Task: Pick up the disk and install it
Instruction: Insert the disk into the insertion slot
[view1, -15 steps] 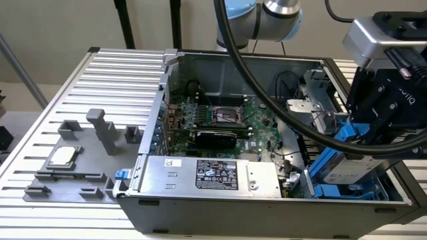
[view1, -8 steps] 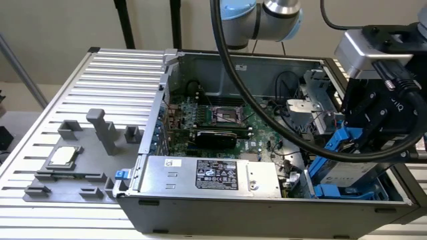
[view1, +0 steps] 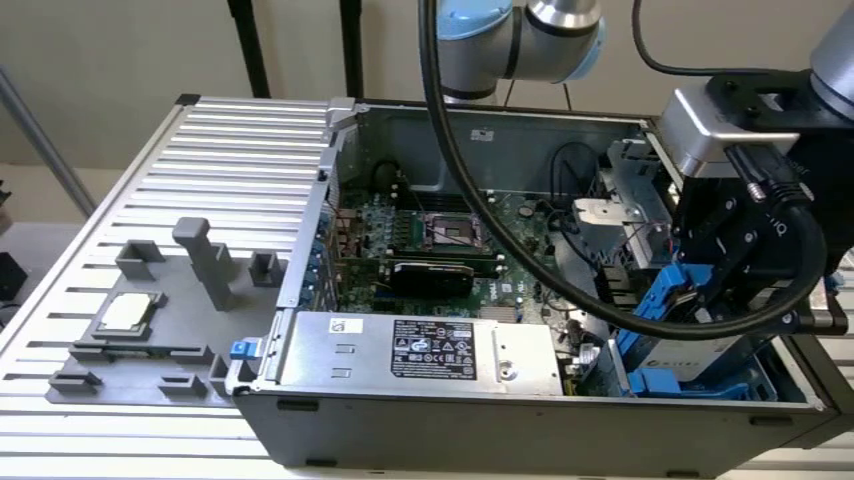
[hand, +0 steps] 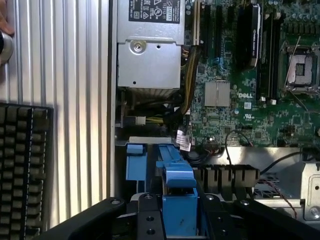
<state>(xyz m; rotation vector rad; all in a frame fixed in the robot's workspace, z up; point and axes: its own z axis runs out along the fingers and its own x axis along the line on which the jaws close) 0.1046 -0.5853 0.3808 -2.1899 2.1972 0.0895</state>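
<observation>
The disk (view1: 697, 352) stands on edge in the front corner of the open computer case (view1: 534, 425), just beside the power supply (view1: 400, 350), on the exterior view's right of it. Its silver-grey face and blue side rails are partly down inside the blue drive bay (view1: 667, 382) there, and its upper part rises above the level of the power supply's top.

The gripper (view1: 714, 300) comes down from above and is closed on the disk. In the wrist view the black fingers (hand: 146, 217) sit tight against either side of a blue rail, with no gap showing.

A thick black cable (view1: 534, 250) loops from the arm down over the case interior and passes close to the power supply's right end in the exterior view.

Behind the power supply lies the green motherboard (view1: 514, 225) with its square processor socket (view1: 450, 232).

On the exterior view's left of the power supply, outside the case, a grey fixture (view1: 134, 350) rests on the slatted table (view1: 227, 140) and carries a small silver chip (view1: 124, 312).
</observation>
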